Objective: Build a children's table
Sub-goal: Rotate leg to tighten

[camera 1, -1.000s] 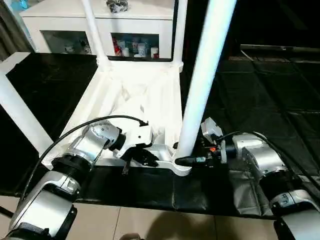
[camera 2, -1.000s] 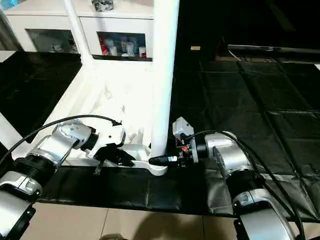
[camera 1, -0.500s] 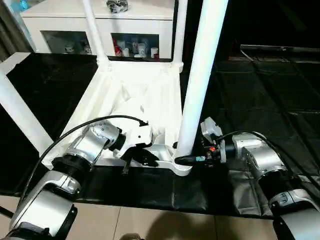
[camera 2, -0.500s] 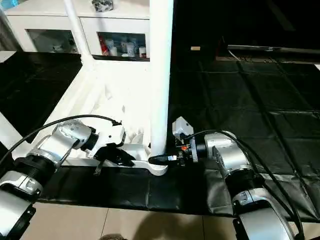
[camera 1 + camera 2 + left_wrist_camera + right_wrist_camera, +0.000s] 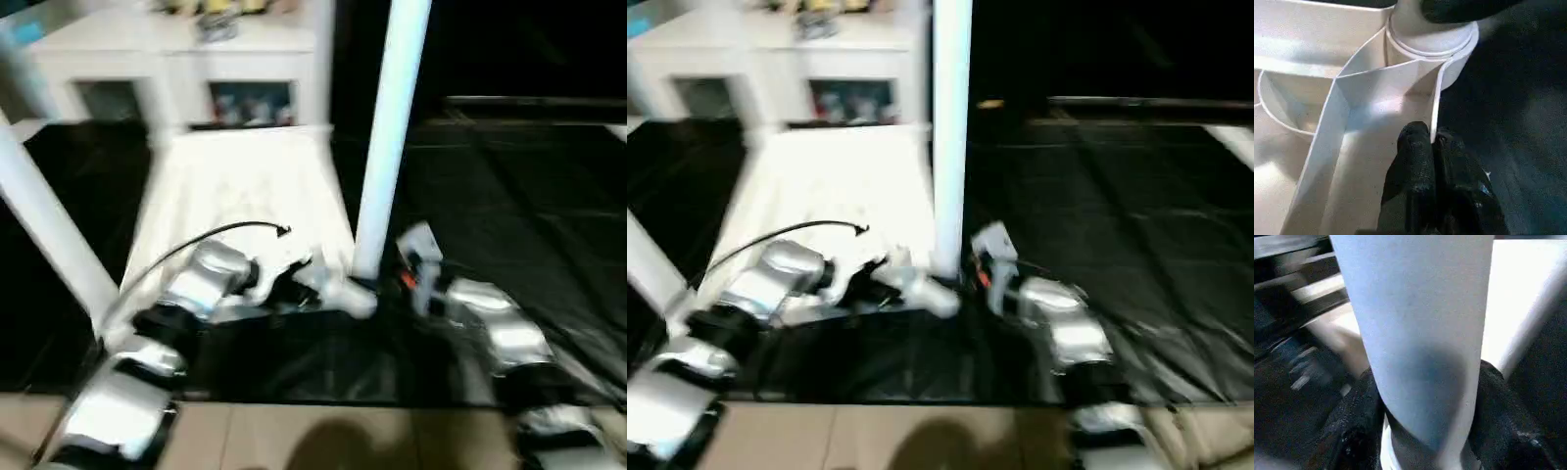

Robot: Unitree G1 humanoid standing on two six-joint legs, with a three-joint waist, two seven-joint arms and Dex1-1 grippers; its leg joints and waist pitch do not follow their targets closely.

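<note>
Gripping table leg [image 5: 1420,333], apparently upright.

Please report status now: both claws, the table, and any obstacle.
Left claw shut on table top's rim. Right claw clamps the near leg, upright in its corner socket. Table top upside down. No obstacle seen.

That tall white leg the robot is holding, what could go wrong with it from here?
The right hand grips the leg only near its base, so the long part above could lean and bind in the corner socket.

The left hand pinches just a thin rib of the table top; if it slips, the top may shift while the leg is worked.
</note>
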